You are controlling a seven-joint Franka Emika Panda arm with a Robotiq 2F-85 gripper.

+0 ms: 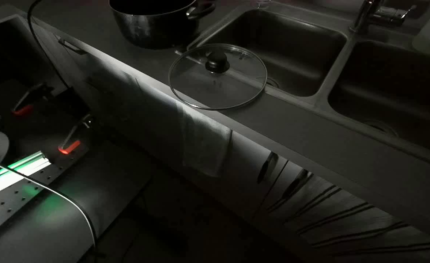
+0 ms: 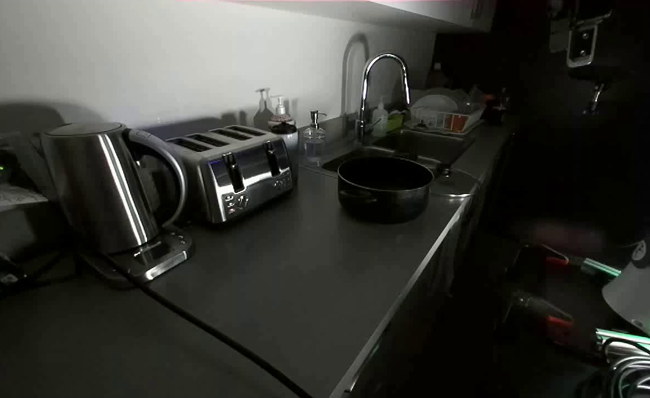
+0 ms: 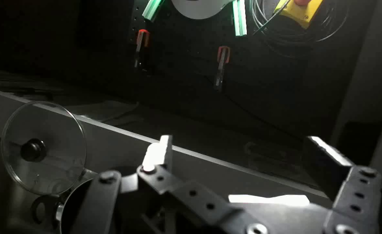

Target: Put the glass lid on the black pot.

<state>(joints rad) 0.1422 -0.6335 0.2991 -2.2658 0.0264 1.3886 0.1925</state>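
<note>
The lid (image 1: pixel 218 87) lies by the sink (image 1: pixel 339 69), knob (image 1: pixel 216 63) up, likely so it's easy to grab. The gripper (image 3: pixel 243 149) holds nothing, fingers (image 3: pixel 327 167) wide apart. The pot (image 2: pixel 383 204) sits near with no top on; inside is too dark to see.

In the wrist view the jaws stand wide apart, their pads (image 3: pixel 327 169) facing across a broad gap. Dark linkages (image 3: pixel 201 199) carry the jaws; beyond their tips shows the pale arm base (image 3: pixel 197 11).

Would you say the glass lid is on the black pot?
No, the glass lid lies beside the black pot, whose top is open.
</note>
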